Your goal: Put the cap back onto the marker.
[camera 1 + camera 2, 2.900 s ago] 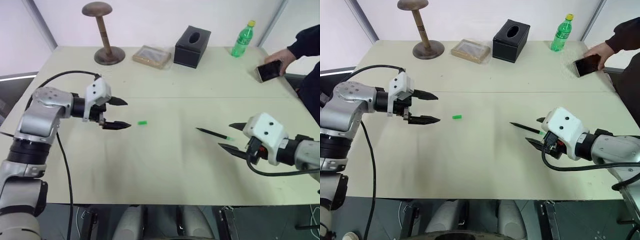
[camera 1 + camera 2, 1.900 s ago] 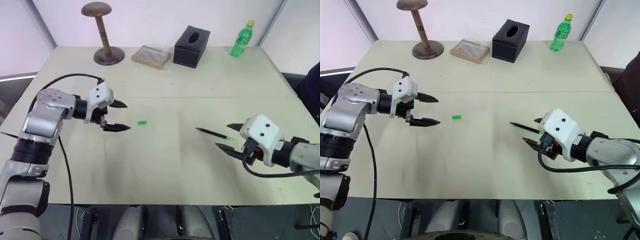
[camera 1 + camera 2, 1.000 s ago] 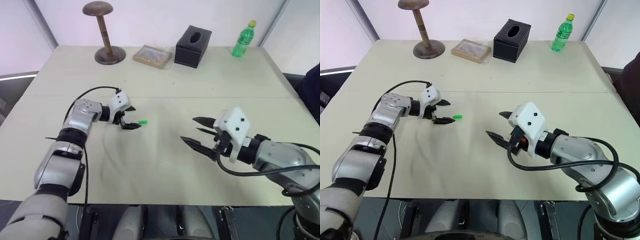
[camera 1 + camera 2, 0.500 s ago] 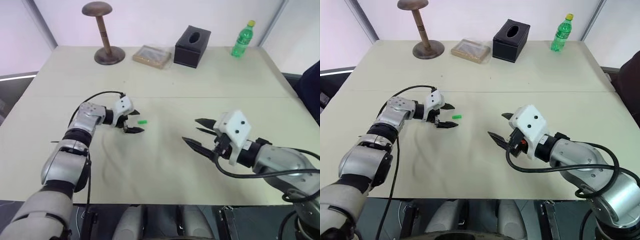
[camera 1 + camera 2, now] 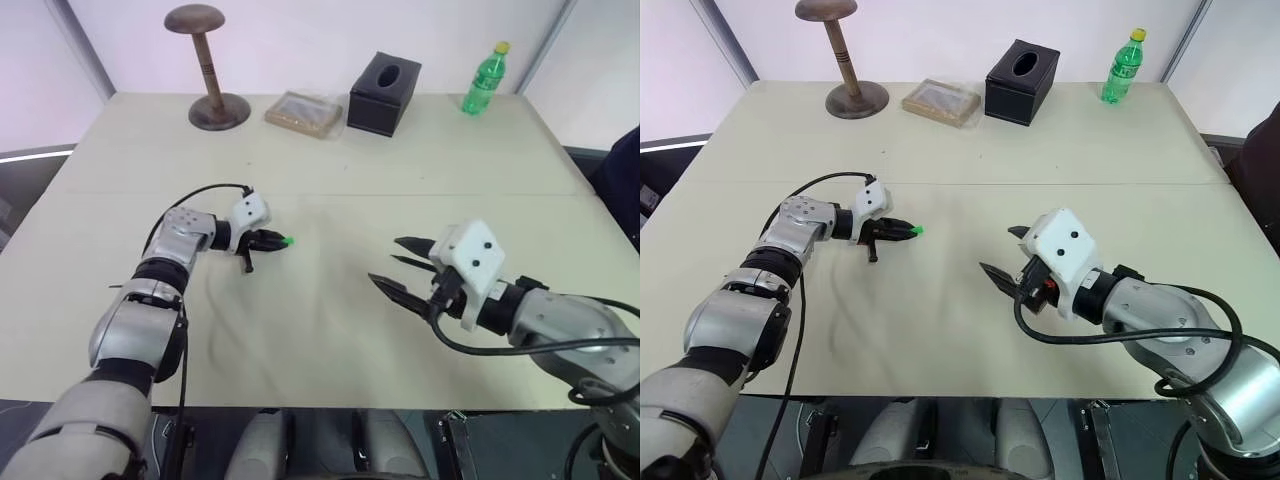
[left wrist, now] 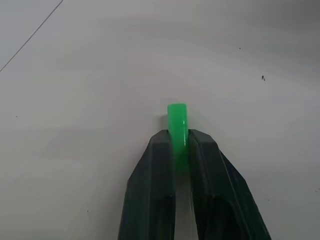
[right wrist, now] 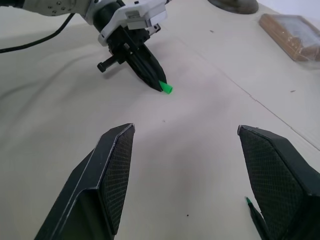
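Note:
The cap (image 6: 177, 117) is a tiny bright green cylinder. My left gripper (image 5: 275, 240) is shut on it, and its free end sticks out past the fingertips, low over the cream table (image 5: 320, 330). The right wrist view shows the same grip on the cap (image 7: 167, 89). The marker (image 5: 408, 262), a thin black stick, lies on the table below my right gripper (image 5: 385, 262). That gripper is open and hovers well above the marker without holding it. One pointed end of the marker (image 7: 251, 206) shows beside a right finger.
Along the table's far edge stand a wooden hat stand (image 5: 208, 70), a flat tan box (image 5: 303, 110), a black tissue box (image 5: 385, 92) and a green bottle (image 5: 485, 80). A person's dark sleeve (image 5: 630, 150) shows at the right edge.
My left gripper, open around the cap half a second ago, has shut on it. The right gripper has stayed open over the marker.

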{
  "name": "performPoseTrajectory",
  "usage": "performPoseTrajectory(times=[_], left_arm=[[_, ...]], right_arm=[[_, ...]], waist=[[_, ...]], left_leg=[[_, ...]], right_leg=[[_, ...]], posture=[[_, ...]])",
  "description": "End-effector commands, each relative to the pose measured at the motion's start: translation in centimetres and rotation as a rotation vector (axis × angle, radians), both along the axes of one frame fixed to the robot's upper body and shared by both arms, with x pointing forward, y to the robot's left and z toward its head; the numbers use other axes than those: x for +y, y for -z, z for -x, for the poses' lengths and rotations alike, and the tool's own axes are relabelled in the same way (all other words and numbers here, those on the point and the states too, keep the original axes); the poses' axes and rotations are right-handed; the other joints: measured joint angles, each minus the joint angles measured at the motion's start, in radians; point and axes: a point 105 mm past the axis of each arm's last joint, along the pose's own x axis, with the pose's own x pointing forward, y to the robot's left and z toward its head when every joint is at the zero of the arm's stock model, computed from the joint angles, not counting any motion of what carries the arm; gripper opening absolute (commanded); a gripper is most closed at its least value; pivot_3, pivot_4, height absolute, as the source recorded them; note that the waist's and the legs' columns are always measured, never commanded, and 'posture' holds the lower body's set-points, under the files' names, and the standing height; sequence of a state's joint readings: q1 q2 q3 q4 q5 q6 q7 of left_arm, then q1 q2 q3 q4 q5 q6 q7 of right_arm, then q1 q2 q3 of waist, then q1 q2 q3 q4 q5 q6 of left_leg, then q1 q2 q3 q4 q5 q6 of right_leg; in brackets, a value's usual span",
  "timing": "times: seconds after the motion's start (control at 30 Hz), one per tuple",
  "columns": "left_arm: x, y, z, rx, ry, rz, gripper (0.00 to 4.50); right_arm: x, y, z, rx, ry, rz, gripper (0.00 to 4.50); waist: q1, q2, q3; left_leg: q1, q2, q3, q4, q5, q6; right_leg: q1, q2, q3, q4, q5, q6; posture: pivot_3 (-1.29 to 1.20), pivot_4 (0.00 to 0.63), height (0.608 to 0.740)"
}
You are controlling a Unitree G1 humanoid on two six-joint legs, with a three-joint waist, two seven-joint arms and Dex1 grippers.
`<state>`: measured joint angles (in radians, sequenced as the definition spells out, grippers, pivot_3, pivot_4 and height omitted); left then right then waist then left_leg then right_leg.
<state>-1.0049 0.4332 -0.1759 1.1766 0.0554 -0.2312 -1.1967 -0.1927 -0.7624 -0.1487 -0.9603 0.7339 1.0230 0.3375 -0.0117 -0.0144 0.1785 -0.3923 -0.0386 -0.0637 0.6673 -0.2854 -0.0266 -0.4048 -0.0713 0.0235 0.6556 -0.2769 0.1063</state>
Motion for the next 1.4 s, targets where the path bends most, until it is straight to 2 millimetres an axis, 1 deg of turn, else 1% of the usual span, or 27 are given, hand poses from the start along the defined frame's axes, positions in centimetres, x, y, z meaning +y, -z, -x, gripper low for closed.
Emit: performPoseTrajectory(times=[0.03, 0.13, 0.23, 0.37, 0.53, 0.6, 0.7, 0.8, 0.9, 1.0, 1.13, 1.27, 1.4], left_arm=[[0.5, 0.4, 0.0, 0.01, -0.013, -0.022, 0.09], [0.3, 0.0, 0.0, -0.005, 0.006, -0.02, 0.09], [-0.3, -1.5, 0.0, -0.046, 0.058, 0.006, 0.09], [-1.4, -4.3, 0.4, -0.106, 0.162, 0.035, 0.09], [-2.7, -7.7, 2.0, -0.171, 0.315, 0.053, 0.09], [-3.1, -8.4, 2.4, -0.184, 0.336, 0.056, 0.09], [-3.9, -10.4, 4.0, -0.214, 0.408, 0.06, 0.09], [-4.3, -11.3, 4.9, -0.222, 0.431, 0.062, 0.09], [-4.4, -12.7, 5.9, -0.238, 0.439, 0.072, 0.09], [-4.3, -13.4, 6.5, -0.248, 0.435, 0.067, 0.09], [-3.8, -13.7, 6.8, -0.255, 0.413, 0.061, 0.09], [-3.5, -13.6, 7.3, -0.258, 0.402, 0.062, 0.09], [-3.4, -13.6, 7.6, -0.262, 0.396, 0.062, 0.09]], right_arm=[[0.0, -0.9, 0.4, -0.05, -0.002, 0.007, 3.36], [-0.3, -0.8, 0.5, -0.044, 0.004, 0.011, 3.36], [-1.1, -0.3, 0.4, -0.018, 0.021, 0.022, 3.36], [-3.4, 0.9, -0.2, 0.042, 0.073, 0.019, 3.36], [-6.4, 2.4, -1.5, 0.117, 0.108, -0.015, 3.36], [-7.1, 2.8, -1.9, 0.13, 0.106, -0.022, 3.36], [-8.9, 4.2, -3.9, 0.188, 0.107, -0.059, 3.36], [-9.7, 5.2, -4.9, 0.211, 0.089, -0.047, 3.36], [-10.4, 6.6, -6.6, 0.237, 0.069, -0.022, 3.36], [-10.7, 7.6, -7.8, 0.257, 0.049, 0.012, 3.36], [-10.7, 8.4, -8.9, 0.271, 0.01, 0.046, 3.36], [-11.1, 9.1, -9.3, 0.294, -0.007, 0.082, 3.36], [-11.4, 9.5, -9.4, 0.305, -0.015, 0.094, 3.36]], waist=[[0.0, 0.0, 0.0], [0.0, 0.0, 0.0], [0.0, 0.0, 0.0], [0.001, -0.001, 0.001], [0.0, -0.001, 0.001], [-0.003, -0.001, 0.001], [-0.008, -0.001, 0.001], [-0.006, -0.001, 0.001], [-0.009, -0.001, 0.001], [-0.007, 0.0, 0.001], [-0.006, 0.0, 0.001], [-0.004, 0.0, 0.001], [-0.002, 0.0, 0.001]], left_leg=[[0.0, 0.0, 0.0, 0.0, 0.0, 0.0], [0.0, 0.0, 0.0, 0.0, 0.0, 0.0], [0.0, 0.0, 0.0, 0.0, 0.0, 0.0], [-0.001, 0.0, 0.0, 0.0, 0.0, 0.0], [0.0, 0.0, 0.0, 0.0, 0.0, 0.0], [0.0, 0.0, 0.0, 0.0, 0.0, 0.0], [0.0, 0.001, 0.001, 0.0, 0.0, 0.0], [0.0, 0.001, 0.001, 0.0, 0.0, 0.0], [0.0, 0.002, 0.001, 0.0, 0.0, 0.0], [0.0, 0.003, 0.001, 0.0, 0.0, 0.0], [0.0, 0.003, 0.001, 0.0, 0.0, -0.001], [0.0, 0.003, 0.001, 0.0, 0.0, -0.001], [0.0, 0.003, 0.001, 0.0, 0.0, -0.001]], right_leg=[[0.0, 0.0, 0.0, 0.0, 0.0, 0.0], [0.0, 0.0, 0.0, 0.0, 0.0, 0.0], [0.0, 0.0, 0.0, 0.0, 0.0, 0.0], [0.0, 0.0, 0.0, 0.0, 0.0, 0.0], [0.0, 0.0, 0.0, 0.0, 0.0, 0.0], [0.0, 0.001, 0.001, 0.0, 0.0, 0.0], [0.0, 0.001, 0.001, 0.0, 0.0, 0.0], [0.0, 0.002, 0.001, 0.0, 0.0, 0.0], [0.0, 0.003, 0.002, 0.0, 0.0, 0.0], [0.0, 0.004, 0.002, 0.0, 0.0, 0.0], [-0.001, 0.004, 0.002, 0.0, 0.0, 0.0], [-0.001, 0.004, 0.003, 0.0, 0.0, 0.0], [0.0, 0.003, 0.003, 0.0, 0.0, 0.0]], posture=[[0.0, 0.15, 0.74], [0.0, 0.15, 0.74], [0.0, 0.15, 0.74], [0.0, 0.15, 0.74], [0.0, 0.15, 0.74], [0.0, 0.15, 0.74], [0.0, 0.15, 0.74], [0.0, 0.15, 0.74], [0.0, 0.15, 0.74], [0.0, 0.15, 0.74], [0.0, 0.15, 0.74], [0.0, 0.15, 0.74], [0.0, 0.15, 0.74]])
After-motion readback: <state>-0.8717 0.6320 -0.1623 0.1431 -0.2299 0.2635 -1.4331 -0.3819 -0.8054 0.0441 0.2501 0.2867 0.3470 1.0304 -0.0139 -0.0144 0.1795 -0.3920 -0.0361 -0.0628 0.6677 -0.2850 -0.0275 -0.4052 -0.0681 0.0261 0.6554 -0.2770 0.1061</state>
